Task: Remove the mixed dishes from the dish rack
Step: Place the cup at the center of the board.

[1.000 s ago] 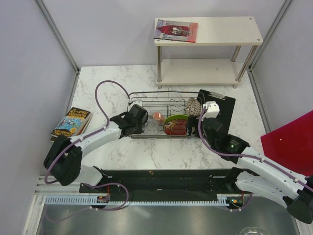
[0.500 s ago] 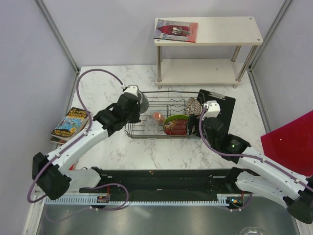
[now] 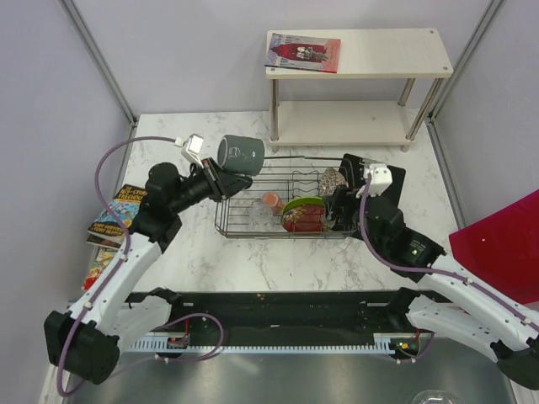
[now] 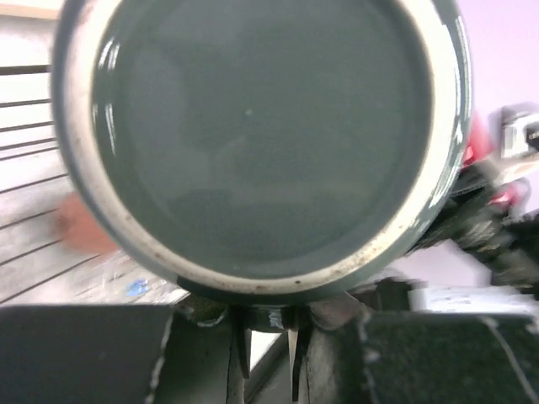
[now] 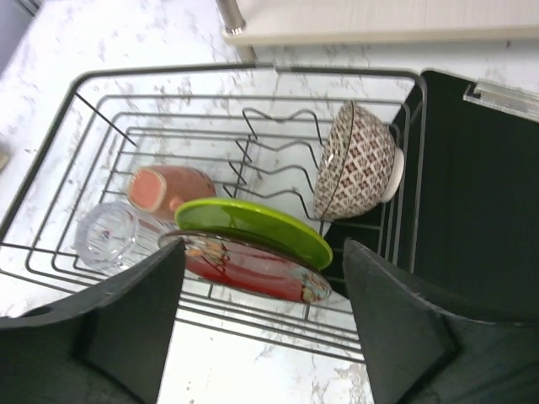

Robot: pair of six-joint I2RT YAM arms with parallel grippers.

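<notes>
Top external view showed the unloading barely begun. The left claw (image 3: 217,175) was clenched on the dark green-black glazed ceramic cup (image 3: 242,153), which hung tipped on its side in the air above the far left corner of the rectangular dark wire dish rack (image 3: 278,236), clear of the wires and not yet set down on the white marble counter (image 3: 278,261). By my reading that made one piece lifted out and none delivered.

Everything else sat in the rack. The lime-green round plate (image 5: 253,223) leaned edge-up near the rack's right end, with the red patterned dish (image 5: 253,271) just in front of it and touching. The grey-beige patterned small bowl (image 5: 354,160) stood on its edge against the rack's right wall. The small pink cup (image 5: 164,187) lay on its side at the rack's middle, and a clear glass tumbler (image 5: 105,236) lay beside it toward the near rail. The right claw (image 5: 263,252) hovered spread wide over the near right part of the rack, grasping nothing.

The left wrist view was filled by the cup's round base: a smooth glossy glaze underneath, a pale unglazed foot ring with small dark specks, the claw's fingers (image 4: 240,341) pinching its handle from below. The plate looked thin, slick and flat; the bowl was deep, with a lattice print and a cream foot ring. The rack's wires were thin, with upright looped dividers.
</notes>
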